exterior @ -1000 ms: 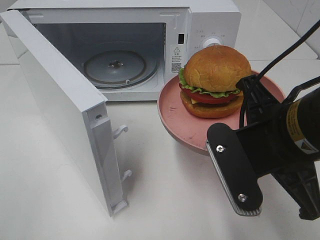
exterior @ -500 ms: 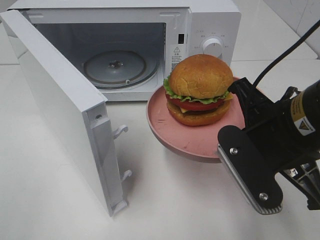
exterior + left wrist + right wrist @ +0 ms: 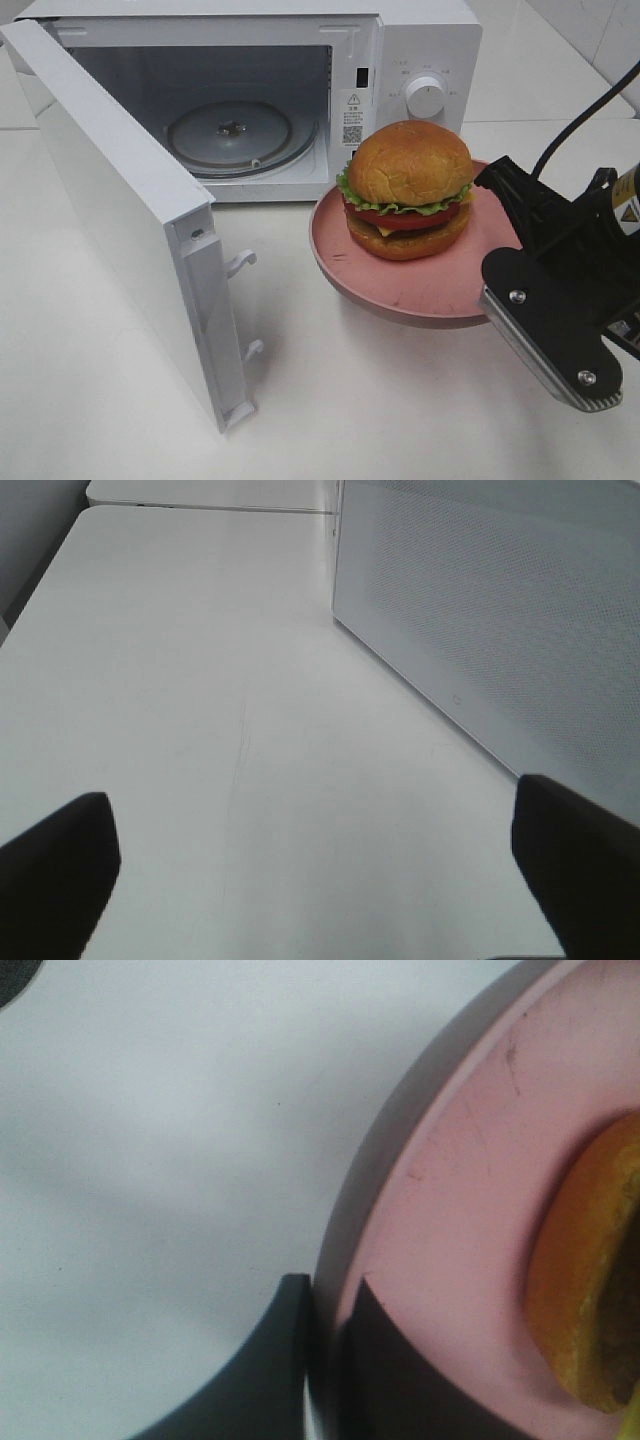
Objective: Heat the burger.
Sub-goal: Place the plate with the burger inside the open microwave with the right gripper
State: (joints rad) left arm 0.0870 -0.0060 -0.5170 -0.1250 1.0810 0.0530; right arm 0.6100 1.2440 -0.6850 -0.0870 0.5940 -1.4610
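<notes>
Exterior high view shows the burger (image 3: 408, 190) sitting on a pink plate (image 3: 430, 285), toward the right edge of the desk (image 3: 350, 400) and just in front of the control panel of the microwave (image 3: 420, 40), which stands at the far edge. The door (image 3: 120, 220) is swung wide open toward the left edge, and the glass turntable (image 3: 230, 132) inside is bare. In the right wrist view the right hand (image 3: 325, 1360) is closed on the plate's rim, one finger on each side of it. The plate seems slightly raised, with a shadow under it. The left hand (image 3: 320, 880) hangs with its fingers spread apart, holding nothing, over bare desk beside the door's outer face.
</notes>
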